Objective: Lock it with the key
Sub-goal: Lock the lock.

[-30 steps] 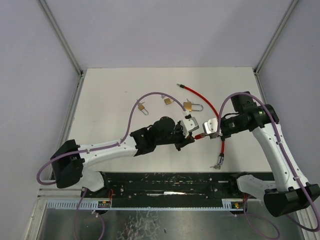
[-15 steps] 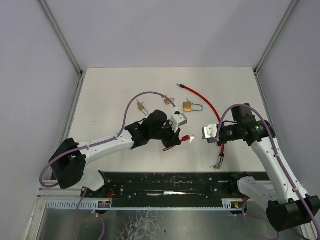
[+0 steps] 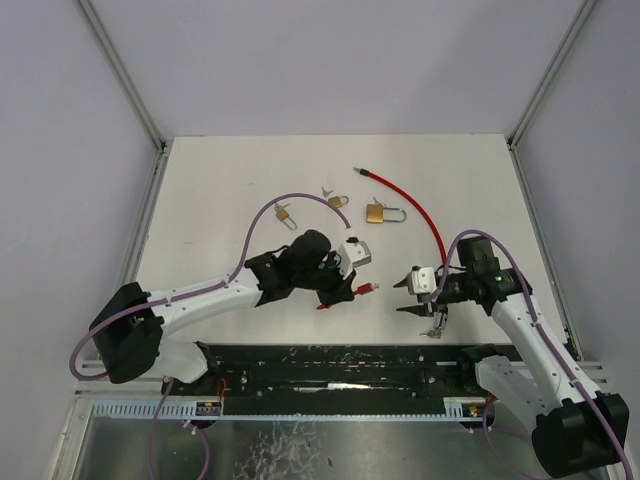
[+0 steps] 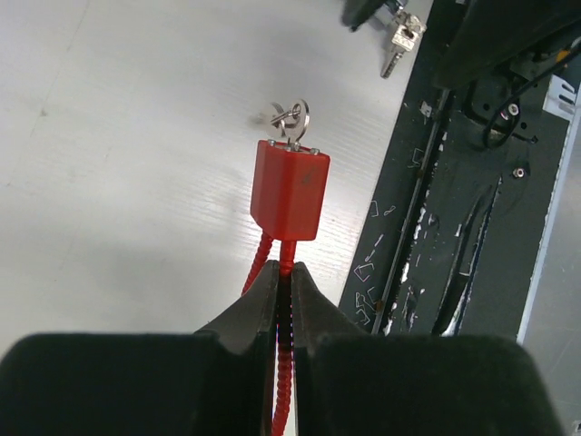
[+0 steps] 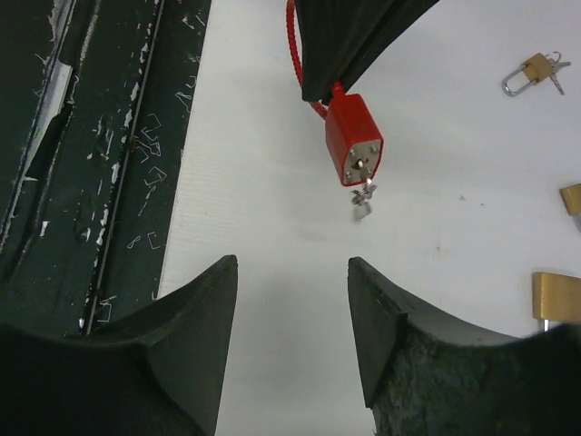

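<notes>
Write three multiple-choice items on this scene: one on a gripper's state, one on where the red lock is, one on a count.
1. The right gripper is:
A. open, holding nothing
B. shut, holding nothing
C. shut on a screwdriver

2. The red lock is:
A. lying flat at the far table edge
B. at the tip of the left gripper, which pinches its cable
C. between the right gripper's fingers

3. Brass padlocks on the table:
A. one
B. three
C. five

Answers:
1. A, its fingers stand apart with only bare table between them.
2. B, the left wrist view shows the fingers closed on the cable just behind the lock.
3. B, three show in the top view, beyond the arms.
</notes>
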You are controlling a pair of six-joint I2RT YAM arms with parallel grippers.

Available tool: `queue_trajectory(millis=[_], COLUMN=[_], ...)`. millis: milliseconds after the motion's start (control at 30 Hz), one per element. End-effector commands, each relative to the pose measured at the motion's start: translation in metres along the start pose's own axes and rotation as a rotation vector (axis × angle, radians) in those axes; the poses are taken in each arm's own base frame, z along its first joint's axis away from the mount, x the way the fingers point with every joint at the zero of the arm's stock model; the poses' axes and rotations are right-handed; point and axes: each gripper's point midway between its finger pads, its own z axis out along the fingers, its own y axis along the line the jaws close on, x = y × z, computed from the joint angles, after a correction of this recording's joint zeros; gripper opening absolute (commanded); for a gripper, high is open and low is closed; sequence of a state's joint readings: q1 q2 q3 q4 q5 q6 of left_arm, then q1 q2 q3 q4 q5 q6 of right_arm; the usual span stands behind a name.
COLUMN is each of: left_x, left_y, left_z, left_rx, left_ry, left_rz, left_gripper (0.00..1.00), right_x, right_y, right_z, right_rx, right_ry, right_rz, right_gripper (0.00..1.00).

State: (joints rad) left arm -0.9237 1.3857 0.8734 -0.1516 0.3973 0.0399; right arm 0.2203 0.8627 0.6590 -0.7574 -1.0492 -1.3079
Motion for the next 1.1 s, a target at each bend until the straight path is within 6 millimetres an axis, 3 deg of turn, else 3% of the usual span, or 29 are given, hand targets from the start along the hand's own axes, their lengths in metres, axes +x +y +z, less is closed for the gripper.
queue_trajectory(millis=[0, 167, 333, 800, 1067], left_x=[-0.007, -0.005, -0.013, -0.017, -0.019], left_y=[-0.012, -0.012, -0.018, -0.024, -0.024], left_z=[0.004, 0.012, 0.013, 0.017, 0.018], left_rx=[0.027, 0.004, 0.022, 0.045, 0.047], left_ry=[0.006, 0.065, 0.054, 0.066, 0.064], left_rz=[0.073, 0.083, 0.089, 0.094, 0.095], left_gripper=[0.00, 0.00, 0.00, 0.00, 0.00], right_x=[-0.019, -0.018, -0.006, -0.005, 0.000], right_y=[-0.018, -0.020, -0.009, -0.008, -0.006], right_z=[0.006, 0.010, 0.017, 0.025, 0.030], right_rx=[0.021, 0.006, -0.006, -0.017, -0.039], right_ry=[-0.121, -0.146, -0.142, -0.161, -0.141], right_rz=[-0.079, -0.059, -0.035, 0.011, 0.026], right_gripper=[0.59, 0.58, 0.56, 0.48, 0.33])
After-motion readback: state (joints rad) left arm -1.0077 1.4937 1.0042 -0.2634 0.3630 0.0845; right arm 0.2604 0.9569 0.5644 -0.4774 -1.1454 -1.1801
